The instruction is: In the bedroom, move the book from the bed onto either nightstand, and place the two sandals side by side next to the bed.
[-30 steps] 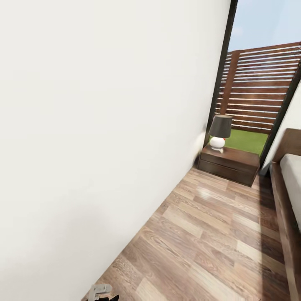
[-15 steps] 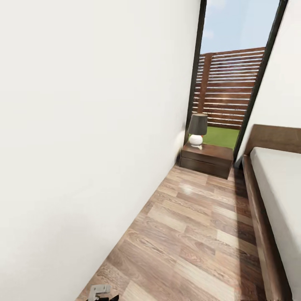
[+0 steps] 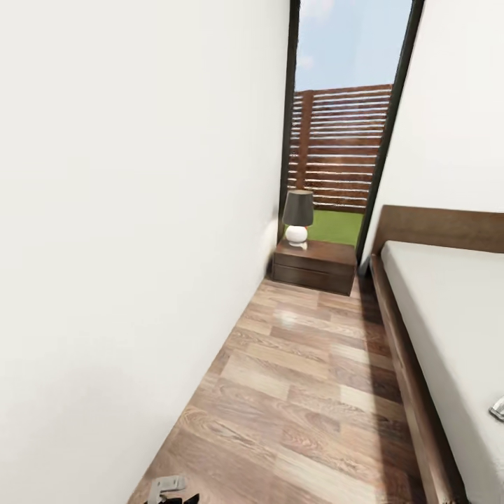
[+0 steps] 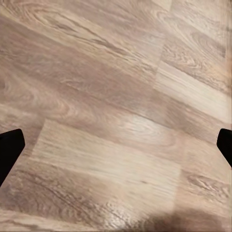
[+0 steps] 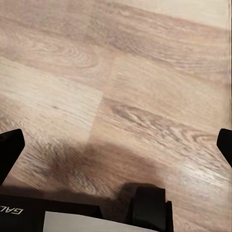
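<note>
The robot stood in a narrow strip of the bedroom, with a white wall (image 3: 126, 231) close on its left and the bed (image 3: 448, 329) along its right. Both grippers hung low over the wood-plank floor (image 3: 308, 392). The left gripper (image 4: 116, 145) was spread wide, its two dark fingertips (image 4: 8, 150) at opposite edges of the left wrist view with only bare planks between and below them. The right gripper (image 5: 116, 145) was spread just as wide, one dark fingertip (image 5: 9, 147) at each edge of the right wrist view, nothing between them, over floor planks and near a dark part of the robot's own body (image 5: 150, 208). Well ahead of both grippers, at the far end of the strip, stood the nightstand (image 3: 313, 264), set against the wall's corner and just beside the head of the bed's dark wooden frame. A lamp (image 3: 297, 215) with a dark shade and a round white base stood on its top. Behind it rose the tall dark-framed window (image 3: 346, 119), giving on a slatted wooden fence and grass. The pale mattress lay to the right of the grippers and higher than them; a small grey thing (image 3: 498, 409) sat at its edge, too cut off to identify.
</note>
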### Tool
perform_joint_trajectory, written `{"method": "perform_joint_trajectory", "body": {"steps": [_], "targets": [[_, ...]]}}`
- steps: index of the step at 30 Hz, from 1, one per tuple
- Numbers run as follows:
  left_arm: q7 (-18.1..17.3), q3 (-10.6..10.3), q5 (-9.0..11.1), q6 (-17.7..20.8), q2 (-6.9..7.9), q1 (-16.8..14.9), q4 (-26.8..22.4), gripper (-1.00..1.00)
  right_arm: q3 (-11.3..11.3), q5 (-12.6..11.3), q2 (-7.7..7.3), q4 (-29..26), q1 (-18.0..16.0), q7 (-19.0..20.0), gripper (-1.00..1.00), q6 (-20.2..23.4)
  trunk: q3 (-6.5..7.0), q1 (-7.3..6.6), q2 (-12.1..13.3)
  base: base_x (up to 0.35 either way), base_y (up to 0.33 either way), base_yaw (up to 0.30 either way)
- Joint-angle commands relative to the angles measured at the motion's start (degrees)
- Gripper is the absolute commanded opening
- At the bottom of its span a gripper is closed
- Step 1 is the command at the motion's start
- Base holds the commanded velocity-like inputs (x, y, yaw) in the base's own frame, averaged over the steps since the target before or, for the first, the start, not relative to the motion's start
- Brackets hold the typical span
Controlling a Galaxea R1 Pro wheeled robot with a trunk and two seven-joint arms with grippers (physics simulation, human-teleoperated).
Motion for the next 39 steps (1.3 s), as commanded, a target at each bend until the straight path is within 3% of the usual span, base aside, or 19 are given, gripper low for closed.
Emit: {"method": "perform_joint_trajectory", "body": {"steps": [1, 21, 28, 39], "targets": [[0.0, -0.5, 0.5, -0.2, 0.06, 0.0, 0.0, 1.00, -0.1, -0.5, -0.01, 0.3, -0.1, 0.3, 1.00, -0.3, -0.05, 0.00, 0.0, 0.071, 0.003, -0.300], [0.0, -0.5, 0.5, -0.2, 0.08, 0.0, 0.0, 1.00, -0.1, -0.5, -0.01, 0.3, -0.1, 0.3, 1.00, -0.3, -0.05, 0.00, 0.0, 0.008, 0.001, -0.300], [0.0, -0.5, 0.5, -0.2, 0.06, 0.0, 0.0, 1.00, -0.1, -0.5, -0.01, 0.3, -0.1, 0.3, 1.00, -0.3, -0.05, 0.00, 0.0, 0.190, 0.118, -0.294], [0.0, -0.5, 0.5, -0.2, 0.06, 0.0, 0.0, 1.00, -0.1, -0.5, -0.01, 0.3, -0.1, 0.3, 1.00, -0.3, -0.05, 0.00, 0.0, 0.202, 0.055, -0.065]]}}
